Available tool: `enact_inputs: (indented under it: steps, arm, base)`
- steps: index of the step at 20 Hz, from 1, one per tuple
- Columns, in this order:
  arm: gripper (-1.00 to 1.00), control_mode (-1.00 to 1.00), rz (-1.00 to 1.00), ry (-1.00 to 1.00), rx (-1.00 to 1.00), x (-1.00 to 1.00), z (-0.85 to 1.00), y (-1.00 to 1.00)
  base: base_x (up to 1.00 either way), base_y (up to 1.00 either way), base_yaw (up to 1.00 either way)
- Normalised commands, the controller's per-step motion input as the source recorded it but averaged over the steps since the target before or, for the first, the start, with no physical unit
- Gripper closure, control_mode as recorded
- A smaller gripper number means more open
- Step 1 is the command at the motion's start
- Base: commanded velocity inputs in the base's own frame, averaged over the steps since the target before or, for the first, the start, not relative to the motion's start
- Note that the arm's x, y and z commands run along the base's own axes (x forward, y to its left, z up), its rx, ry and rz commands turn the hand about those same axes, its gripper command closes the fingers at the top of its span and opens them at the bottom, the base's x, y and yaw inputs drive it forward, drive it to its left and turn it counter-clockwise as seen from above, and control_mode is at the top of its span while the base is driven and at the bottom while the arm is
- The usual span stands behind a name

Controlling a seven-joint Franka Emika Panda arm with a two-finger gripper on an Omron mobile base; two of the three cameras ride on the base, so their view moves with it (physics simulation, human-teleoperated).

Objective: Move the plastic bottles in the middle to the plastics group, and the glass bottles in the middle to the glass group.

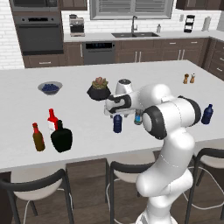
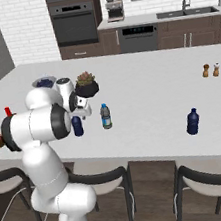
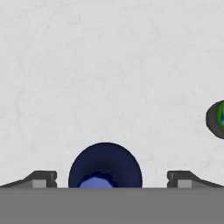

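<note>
Hovering above the white worktop (image 1: 26, 83), the hand (image 3: 111, 178) has its fingers spread as wide as they go and grips nothing. The navy bottle (image 1: 117, 123) stands upright directly under it, seen from above between the two fingertips (image 3: 43, 178) without touching either. The clear bottle with the blue cap (image 2: 106, 116) stands just beside it. Far off at the worktop's left end, the squat black bottle (image 1: 61, 137) sits close by the red bottle (image 1: 52, 120) and the brown bottle (image 1: 38, 137). A second navy bottle (image 2: 192, 121) stands well apart toward the right end.
</note>
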Motion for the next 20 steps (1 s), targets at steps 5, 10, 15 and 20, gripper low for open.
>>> enact_inputs:
  steps: [5, 10, 15, 20]
  arm:
    - [-1.00, -1.00, 0.00, 0.00, 0.00, 0.05, -0.12, 0.05]
    - [1.00, -1.00, 0.00, 0.00, 0.00, -0.06, -0.20, 0.05]
    - [1.00, -1.00, 0.00, 0.00, 0.00, -0.23, -0.17, -0.02]
    - [1.00, -1.00, 0.03, 0.00, 0.14, -0.45, 0.19, -0.17]
  base:
    - [0.00, 0.00, 0.00]
    - [0.00, 0.00, 0.00]
    - [0.00, 0.00, 0.00]
    - [0.00, 0.00, 0.00]
